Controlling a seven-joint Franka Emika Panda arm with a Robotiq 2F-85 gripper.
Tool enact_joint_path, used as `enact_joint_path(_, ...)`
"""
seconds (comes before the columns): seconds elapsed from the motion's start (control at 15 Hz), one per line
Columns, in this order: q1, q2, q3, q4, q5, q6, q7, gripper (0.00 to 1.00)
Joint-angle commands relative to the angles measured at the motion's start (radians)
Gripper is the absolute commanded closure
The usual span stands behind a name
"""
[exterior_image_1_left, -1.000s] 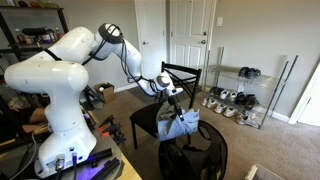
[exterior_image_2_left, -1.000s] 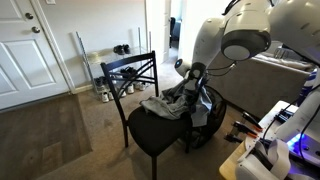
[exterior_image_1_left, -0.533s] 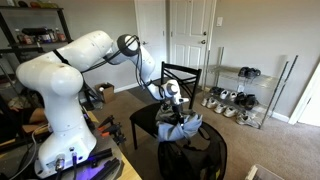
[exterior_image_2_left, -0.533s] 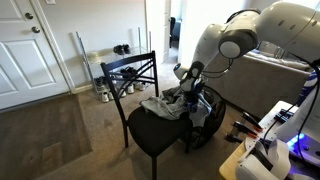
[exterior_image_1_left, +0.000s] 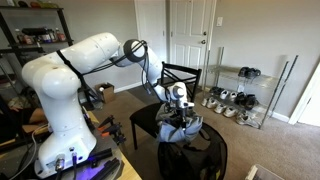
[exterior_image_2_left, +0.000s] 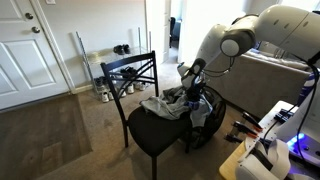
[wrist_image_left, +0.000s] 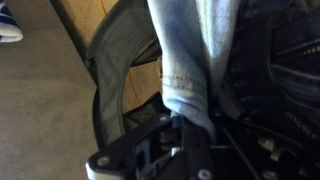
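My gripper (exterior_image_1_left: 177, 101) is shut on a light blue garment (exterior_image_1_left: 181, 125) that hangs from it over the edge of a black chair (exterior_image_1_left: 147, 121) and above a black mesh hamper (exterior_image_1_left: 196, 160). In the wrist view the light blue cloth (wrist_image_left: 186, 50) runs up from the gripper (wrist_image_left: 190, 126), pinched between the jaws, with the hamper's dark rim (wrist_image_left: 108, 62) around it. From the opposite side, the gripper (exterior_image_2_left: 190, 86) stands over the garment (exterior_image_2_left: 163, 106), a grey cloth lies on the chair seat (exterior_image_2_left: 150, 138), and the hamper (exterior_image_2_left: 207, 112) is just behind.
A wire shoe rack (exterior_image_1_left: 238, 96) with several shoes stands by the white doors (exterior_image_1_left: 188, 35). A shelving unit (exterior_image_1_left: 25, 40) is at the back left, a grey sofa (exterior_image_2_left: 272, 72) lies behind the arm, and a workbench (exterior_image_2_left: 262, 158) is in the foreground.
The arm has carried the gripper with the garment almost straight down. The jaws have stayed shut on the cloth.
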Motion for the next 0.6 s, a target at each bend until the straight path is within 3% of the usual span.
enact_joint_path(0.0,-0.09,-0.041,0.054,-0.061,0.012,0.163,-0.056,0.98)
enact_joint_path(0.27,-0.114,-0.07,0.011,-0.117,-0.001,0.306,-0.081,0.98)
enact_joint_path(0.53,-0.156,-0.104,0.006,-0.178,0.019,0.348,-0.129,0.98)
